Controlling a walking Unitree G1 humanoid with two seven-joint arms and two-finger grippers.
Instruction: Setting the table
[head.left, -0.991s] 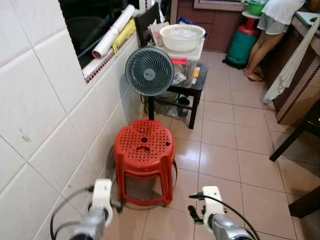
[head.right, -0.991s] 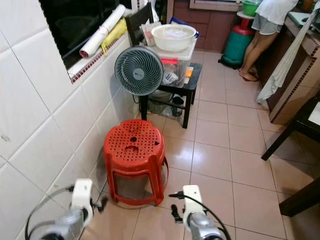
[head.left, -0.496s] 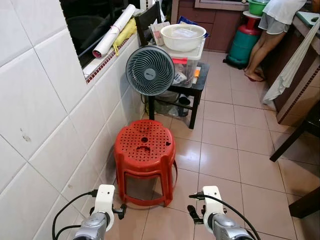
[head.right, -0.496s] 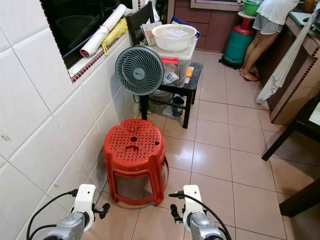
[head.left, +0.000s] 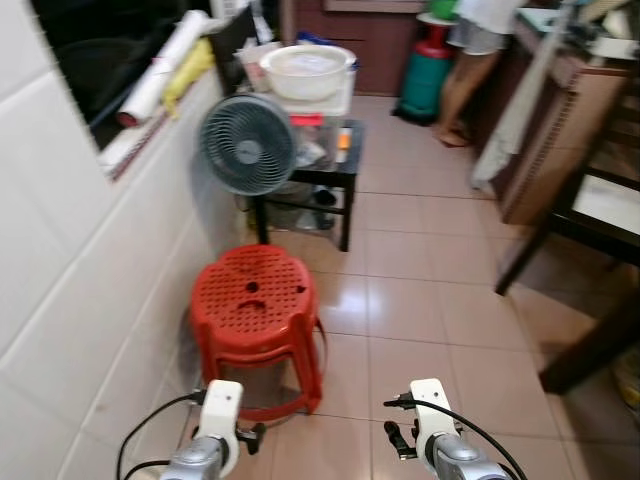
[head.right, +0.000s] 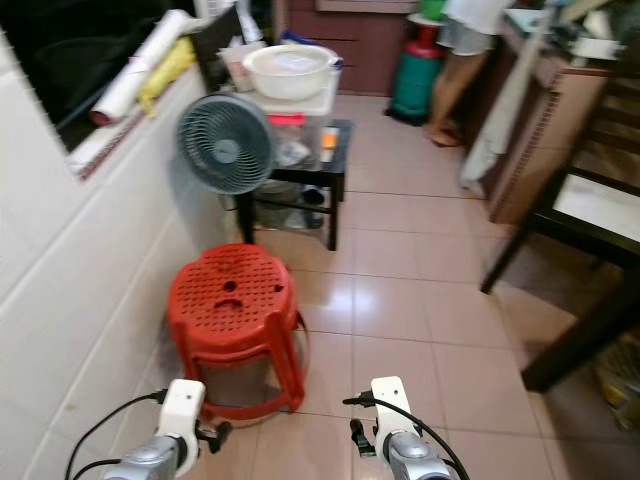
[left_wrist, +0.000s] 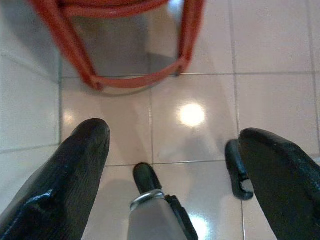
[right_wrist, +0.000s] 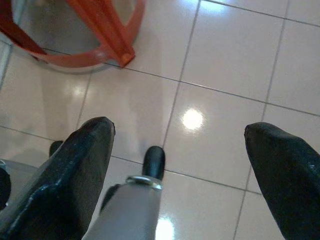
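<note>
Left to right: a tiled wall (head.left: 60, 260); a grey fan (head.left: 246, 143) before a black chair stacked with a white basin (head.left: 306, 70); a red plastic stool (head.left: 255, 300) on the tiled floor (head.left: 420, 300); a person (head.left: 470, 50) at the far counter; the dark dining table (head.left: 600, 215) at right, partly cut off by the frame edge. No tableware is in reach. Left gripper (left_wrist: 170, 165) and right gripper (right_wrist: 182, 165) hang low over the floor, fingers spread wide, holding nothing. Judged handling: the basin looks light, rigid and smooth-walled, so its rim offers the surest hold; its contents cannot be made out.
</note>
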